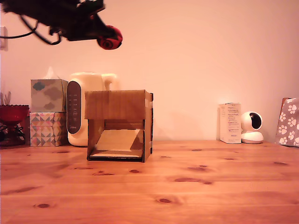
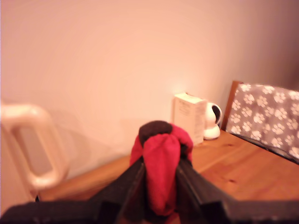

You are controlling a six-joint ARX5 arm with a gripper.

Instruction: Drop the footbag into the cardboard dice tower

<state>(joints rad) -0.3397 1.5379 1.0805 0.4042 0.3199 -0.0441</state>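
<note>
My hand [image 2: 161,196], clamped on the small red-and-black panelled footbag [image 1: 110,37], hangs high above the brown corrugated cardboard dice tower [image 1: 119,123]: best centre over its top before letting go.

Warm dim light, wrist view seemingly blurred

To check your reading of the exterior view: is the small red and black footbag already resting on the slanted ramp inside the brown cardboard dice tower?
No, the small red and black footbag is high above the brown cardboard dice tower, clamped in the black gripper.
</note>
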